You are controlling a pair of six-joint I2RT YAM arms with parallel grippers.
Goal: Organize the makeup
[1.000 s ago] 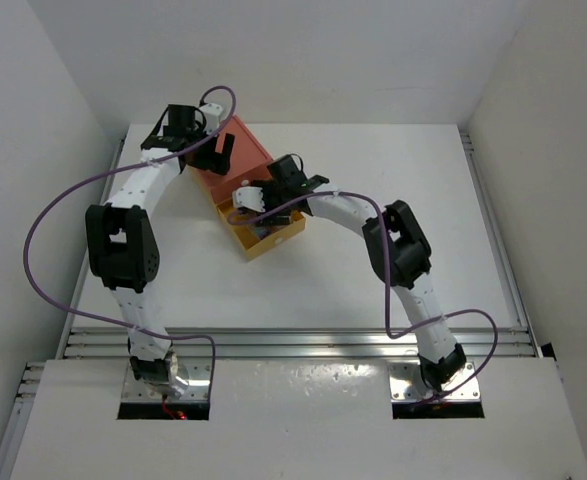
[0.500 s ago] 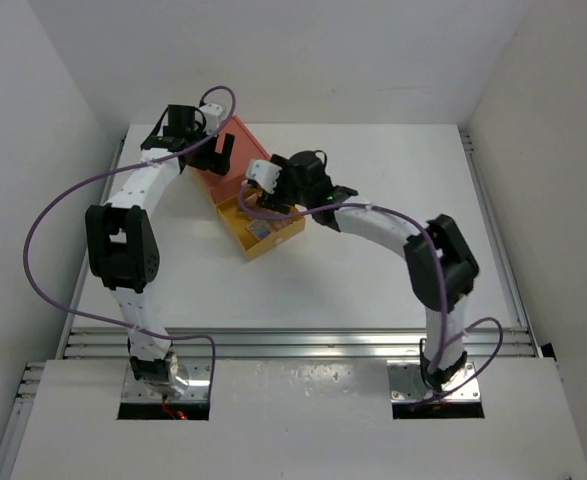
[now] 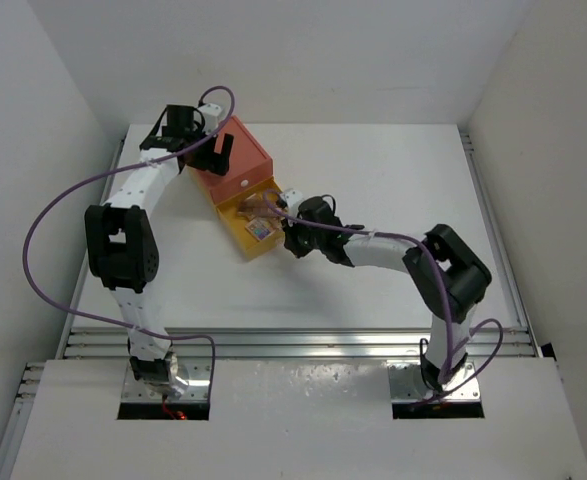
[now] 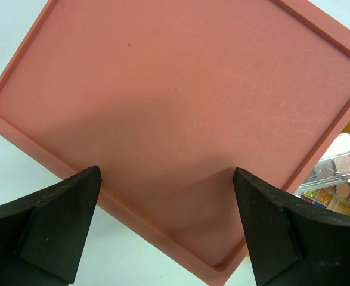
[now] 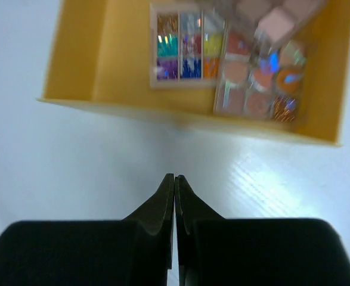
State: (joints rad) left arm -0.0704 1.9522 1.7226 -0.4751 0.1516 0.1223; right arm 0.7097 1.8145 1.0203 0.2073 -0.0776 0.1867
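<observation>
Eyeshadow palettes, small flat plastic trays of coloured squares, were what the right gripper (image 5: 174,177) pointed at. Its two black fingers were pressed together with nothing between them, low in the right wrist view, over bare white tabletop (image 5: 49,149) and just short of the open yellow plastic drawer (image 5: 79,59). Whether the tips touched the table could not be told. Pinched like that and aimed at the drawer's front wall, it looked set to nudge the drawer closed rather than to pick anything up, which would suit a late stage of the tidying. Past the wall, in the upper half of that view, a palette of bright multicoloured squares (image 5: 186,49) lay flat on the drawer floor. Touching its right side was a palette of pinkish round pans (image 5: 255,86), with another pale pinkish palette (image 5: 273,18) overlapping it toward the upper right edge. The drawer's left part was bare, and no brushes or pencil sticks could be made out. In the overhead view the drawer stuck out toward the lower right from the salmon-orange rectangular box (image 3: 241,160), left of centre in the upper half. The left gripper (image 4: 166,173) hung over that box's lid with its fingers spread wide and gripping nothing, one finger toward each lower corner of the left wrist view, probably placed to steady the box against a push.
</observation>
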